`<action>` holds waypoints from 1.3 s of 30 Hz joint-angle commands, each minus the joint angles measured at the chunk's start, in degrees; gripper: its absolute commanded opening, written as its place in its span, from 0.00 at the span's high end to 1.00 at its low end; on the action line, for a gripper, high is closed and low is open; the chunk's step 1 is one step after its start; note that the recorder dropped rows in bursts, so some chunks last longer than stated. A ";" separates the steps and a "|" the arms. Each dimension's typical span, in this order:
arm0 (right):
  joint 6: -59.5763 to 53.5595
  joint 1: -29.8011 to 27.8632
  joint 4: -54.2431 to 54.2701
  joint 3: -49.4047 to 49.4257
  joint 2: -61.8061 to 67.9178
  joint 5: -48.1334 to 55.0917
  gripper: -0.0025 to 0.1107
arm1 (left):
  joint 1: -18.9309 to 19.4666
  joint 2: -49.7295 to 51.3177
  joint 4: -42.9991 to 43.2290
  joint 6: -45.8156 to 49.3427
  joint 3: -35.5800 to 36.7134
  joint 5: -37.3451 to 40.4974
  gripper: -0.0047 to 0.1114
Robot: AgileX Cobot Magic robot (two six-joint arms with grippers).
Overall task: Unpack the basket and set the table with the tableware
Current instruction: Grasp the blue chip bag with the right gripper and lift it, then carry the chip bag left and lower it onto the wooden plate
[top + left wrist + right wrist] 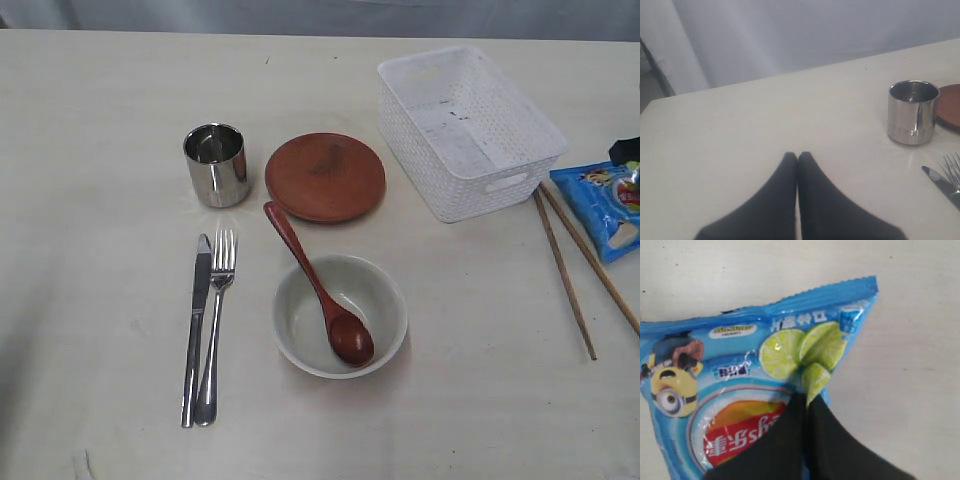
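The basket (430, 175) stands bare inside, so the packing looks barely begun and the job is, as I judge it, in its first stage of filling the basket. To the basket's left in the exterior view lie the round plate (325, 177) just beside it and the steel cup (216, 165) further off. Nearer the camera than the basket are the bowl (295, 330) with the red spoon (315, 285) leaning in it, and the knife (195, 330) and fork (218, 300) side by side. On the basket's right lies the blue chip bag (605, 200), with the chopsticks (565, 275) splayed from the basket's near corner, well apart from the tableware. The right gripper (807, 397) hangs over the bag with jaws closed and its edge pinched; the left gripper (797, 156) is closed on nothing, beyond the cup from the basket. Next probably comes lifting the bag over to the basket. The table (100, 250) is pale cream with faint grain and a soft sheen; behind it hangs a plain grey-white curtain
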 commanded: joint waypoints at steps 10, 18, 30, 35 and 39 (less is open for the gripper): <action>0.15 0.30 -1.15 -0.21 -12.89 4.40 0.98 | 0.31 -0.15 -0.74 -0.20 0.10 -0.45 0.96; 2.05 0.30 1.97 -0.21 -24.28 6.88 0.98 | 0.31 -0.15 -0.74 -0.20 0.10 -0.45 0.96; 5.21 17.55 18.41 -12.63 -29.69 8.03 0.98 | 0.31 -0.15 -0.74 -0.20 0.10 -0.45 0.96; 11.92 30.13 16.65 -16.45 -23.48 6.03 0.98 | 0.31 -0.15 -0.74 -0.20 0.10 -0.45 0.96; 17.15 35.43 14.30 -17.26 -16.89 5.46 0.98 | 0.31 -0.15 -0.74 -0.20 0.10 -0.45 0.96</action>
